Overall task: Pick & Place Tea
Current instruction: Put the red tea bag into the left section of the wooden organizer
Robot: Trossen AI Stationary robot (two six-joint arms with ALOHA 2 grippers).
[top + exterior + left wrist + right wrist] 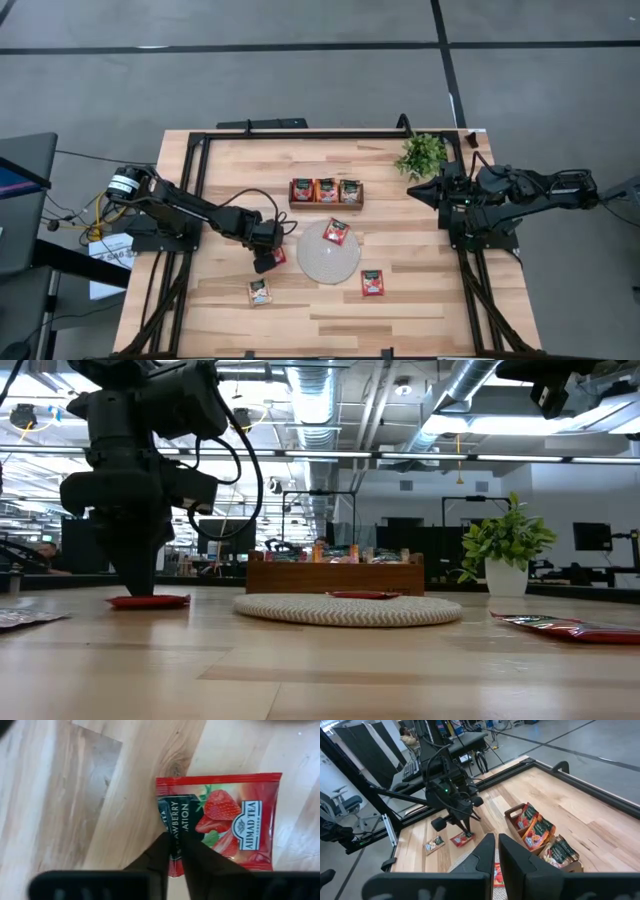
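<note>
A red strawberry tea sachet (220,820) lies flat on the wooden table (420,300), pinched at one edge between the two dark fingertips of the left gripper (174,852), which are drawn close together on the foil. In the low view that gripper (140,585) stands nearly vertical, tips on the sachet (148,600) at the tabletop. From above, the left arm reaches from its base at the table's left edge, elbow bent, wrist turned down over the sachet (277,256).

Just beyond the gripper towards the table's middle lies the round woven mat (315,262), with another sachet on the mat (335,232). On the gripper's near side a pale sachet (260,291) lies on the wood, and past the mat a further red sachet (372,283) lies flat. Farther across, behind the mat, the wooden tray (326,204) holds sachets standing in its three compartments.

The right gripper (496,851) hangs raised at the table's right side, well apart from the sachets, fingers pressed together and holding nothing, next to a small potted plant (422,155).
</note>
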